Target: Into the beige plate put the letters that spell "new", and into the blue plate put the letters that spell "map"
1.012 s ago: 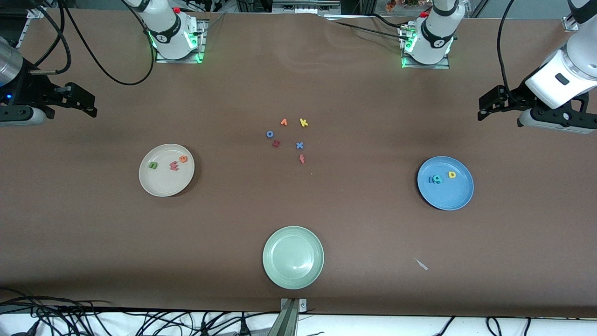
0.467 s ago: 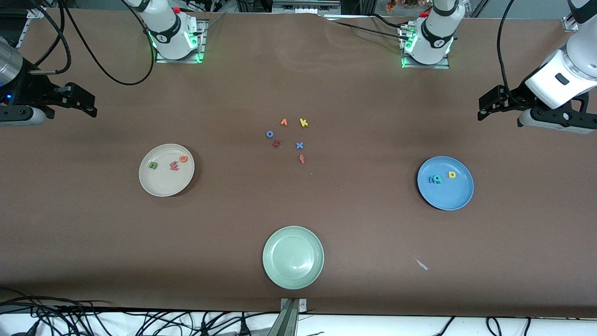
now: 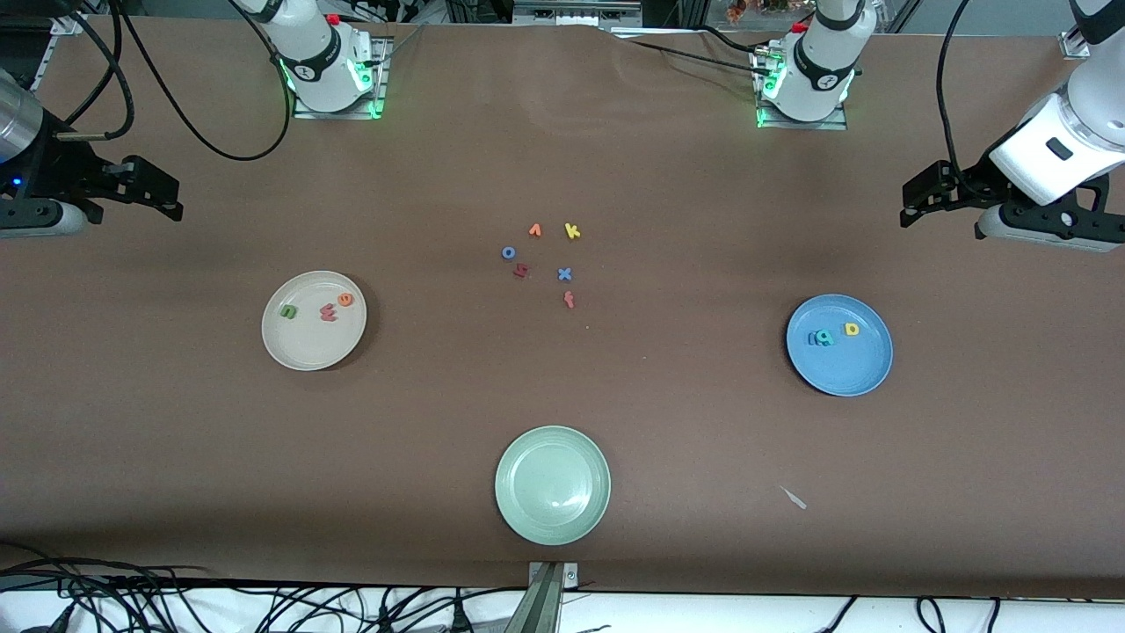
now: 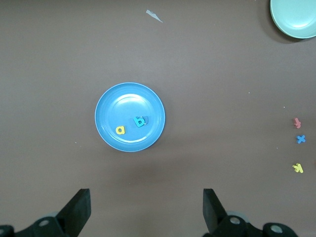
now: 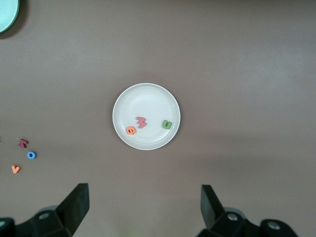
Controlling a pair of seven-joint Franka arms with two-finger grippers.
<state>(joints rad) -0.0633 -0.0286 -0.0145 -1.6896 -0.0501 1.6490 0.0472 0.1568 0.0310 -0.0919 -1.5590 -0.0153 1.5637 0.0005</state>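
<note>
- Left gripper (image 3: 914,195) hung over bare table at the left arm's end, above table farther from the front camera than the blue plate (image 3: 839,345); fingers (image 4: 79,210) spread wide, holding nothing.
- Right gripper (image 3: 167,195) hung over bare table at the right arm's end; fingers (image 5: 76,202) likewise spread wide and empty.
- Both arms waiting, clear of every plate.
- In the beige plate (image 3: 314,320): green "n" (image 3: 287,310), pinkish-red "w" (image 3: 328,312), orange "e" (image 3: 345,300), lying side by side.
- In the blue plate: teal "b" (image 3: 824,338) touching or overlapping the blue "m" (image 3: 814,337), barely told apart from the plate; yellow "a" (image 3: 851,329) just beside them.
- Left loose on the table, mid-way between the two plates: yellow "k" (image 3: 572,231), orange "v" (image 3: 534,230), blue "o" (image 3: 508,252), a dark red letter (image 3: 520,271), blue "x" (image 3: 564,274), red "f" (image 3: 569,300).
- Green plate (image 3: 552,484) nearest the front camera, with nothing in it.
- Small pale scrap (image 3: 794,498) on the table, nearer the front camera than the blue plate.
</note>
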